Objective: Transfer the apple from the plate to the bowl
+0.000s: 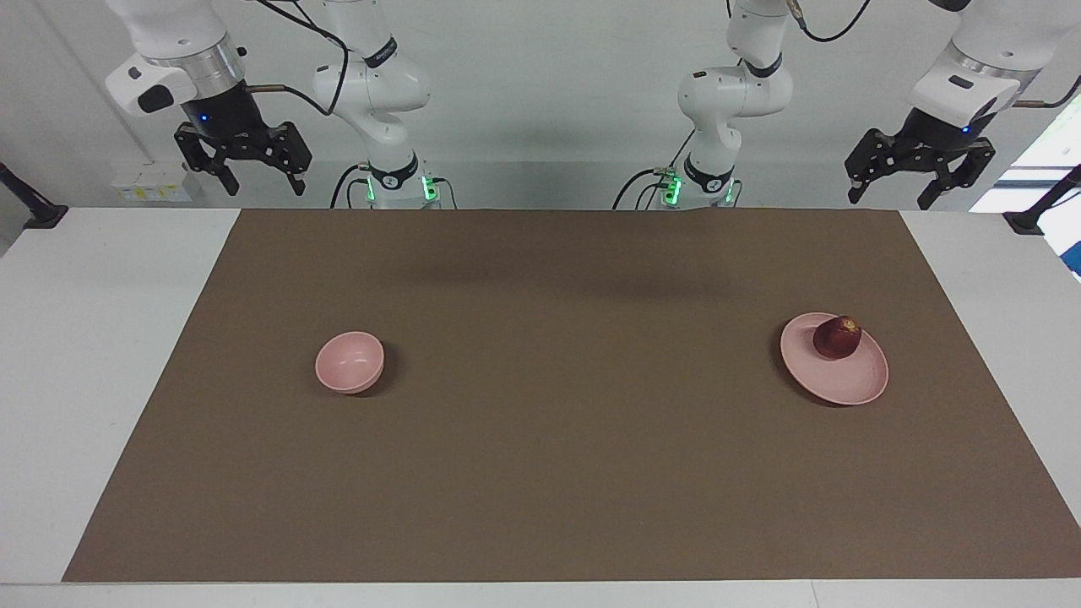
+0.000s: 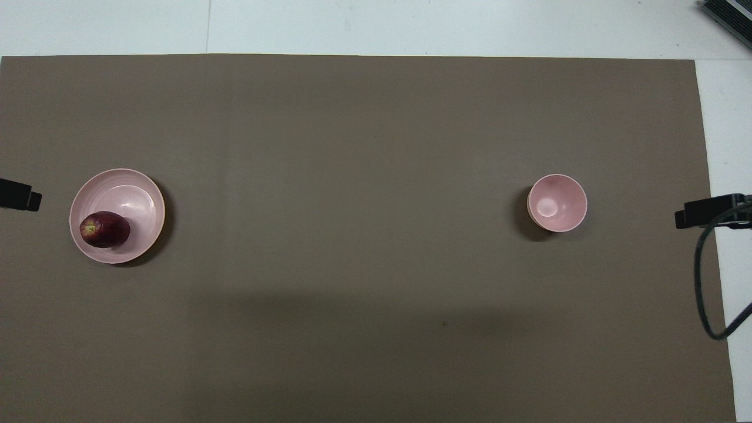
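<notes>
The dark red apple (image 1: 837,337) lies on the pale pink plate (image 1: 847,382), on the part of it nearer the robots, toward the left arm's end of the table. The apple (image 2: 104,229) and plate (image 2: 134,198) also show in the overhead view. The small pink bowl (image 1: 350,361) stands empty toward the right arm's end, also seen from overhead (image 2: 557,202). My left gripper (image 1: 891,201) hangs open and empty, raised over the left arm's end of the table, well apart from the plate. My right gripper (image 1: 263,190) hangs open and empty in the same way at its own end.
A brown mat (image 1: 540,439) covers most of the white table (image 1: 93,355). A black cable (image 2: 705,282) loops at the right arm's end. Black clamp arms (image 1: 34,211) stand at the table's corners near the robots.
</notes>
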`<state>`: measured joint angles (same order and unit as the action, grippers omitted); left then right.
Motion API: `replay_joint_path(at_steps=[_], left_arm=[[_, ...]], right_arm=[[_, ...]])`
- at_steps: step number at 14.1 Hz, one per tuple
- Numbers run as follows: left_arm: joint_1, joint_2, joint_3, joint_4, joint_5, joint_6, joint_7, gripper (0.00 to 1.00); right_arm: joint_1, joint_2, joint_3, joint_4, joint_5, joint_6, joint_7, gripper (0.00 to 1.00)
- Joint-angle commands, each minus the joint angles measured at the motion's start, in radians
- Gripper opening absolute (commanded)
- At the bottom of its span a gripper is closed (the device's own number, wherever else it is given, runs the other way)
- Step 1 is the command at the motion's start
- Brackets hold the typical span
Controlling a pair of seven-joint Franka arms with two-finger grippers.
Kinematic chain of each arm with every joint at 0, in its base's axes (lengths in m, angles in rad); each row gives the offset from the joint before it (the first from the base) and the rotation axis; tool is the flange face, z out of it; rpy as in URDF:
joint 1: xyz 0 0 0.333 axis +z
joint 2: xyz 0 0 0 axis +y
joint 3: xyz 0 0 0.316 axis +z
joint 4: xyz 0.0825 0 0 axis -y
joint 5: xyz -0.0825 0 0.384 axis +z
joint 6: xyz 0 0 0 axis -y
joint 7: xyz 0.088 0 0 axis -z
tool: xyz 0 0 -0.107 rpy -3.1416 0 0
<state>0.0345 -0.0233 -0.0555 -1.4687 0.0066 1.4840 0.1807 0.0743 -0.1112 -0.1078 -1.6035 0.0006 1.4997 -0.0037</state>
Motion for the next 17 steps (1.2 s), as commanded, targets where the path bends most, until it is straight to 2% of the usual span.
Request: replay_joint_path(at_steps=[1, 3, 6, 12, 14, 17], left_arm=[[0.011, -0.05, 0.006, -0.134, -0.013, 0.126, 0.003, 1.0], [0.028, -0.044, 0.013, -0.183, -0.013, 0.204, 0.01, 1.0], [0.06, -0.043, 0.013, -0.321, -0.017, 0.35, 0.032, 1.0], [0.148, -0.003, 0.013, -0.525, -0.022, 0.606, 0.233, 1.0], [0.159, 0.02, 0.013, -0.576, -0.023, 0.691, 0.246, 1.0], [0.183, 0.086, 0.013, -0.607, -0.023, 0.749, 0.253, 1.0]], right_arm=[[-0.008, 0.001, -0.001, 0.002, 0.021, 0.002, -0.029, 1.0], [-0.01, 0.001, -0.001, 0.002, 0.021, 0.002, -0.029, 1.0], [-0.013, 0.001, -0.001, 0.002, 0.019, 0.002, -0.028, 1.0], [-0.016, 0.002, -0.007, 0.0, 0.006, 0.017, -0.033, 1.0], [-0.005, 0.002, -0.006, 0.0, 0.006, 0.017, -0.033, 1.0], [-0.002, 0.002, -0.006, 0.0, 0.006, 0.017, -0.03, 1.0]])
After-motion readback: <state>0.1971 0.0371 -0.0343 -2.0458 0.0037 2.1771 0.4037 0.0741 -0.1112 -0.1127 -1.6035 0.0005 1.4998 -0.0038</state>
